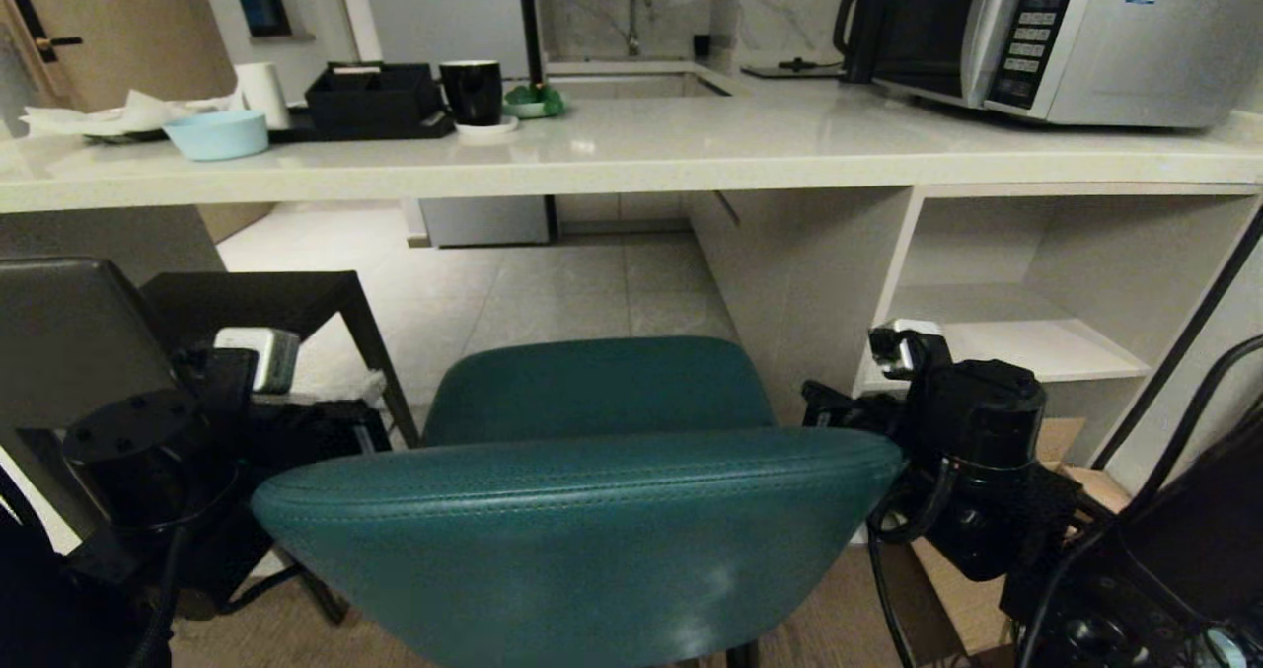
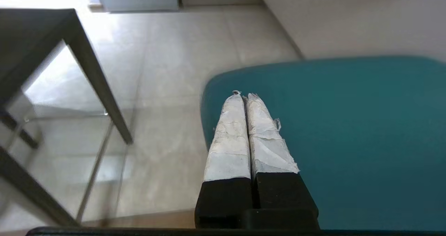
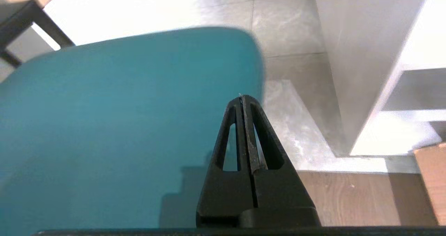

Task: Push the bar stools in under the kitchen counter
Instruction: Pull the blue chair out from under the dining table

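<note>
The teal stool [image 1: 582, 510] fills the head view's foreground, short of the kitchen counter [image 1: 631, 150]. The wrist views reveal the fingers: left gripper [image 2: 244, 96] and right gripper [image 3: 241, 97] pressed closed, empty, above its seat edges.

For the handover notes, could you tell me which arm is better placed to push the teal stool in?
Neither clearly: left tool and right tool, both shut, flank the teal stool evenly.
</note>
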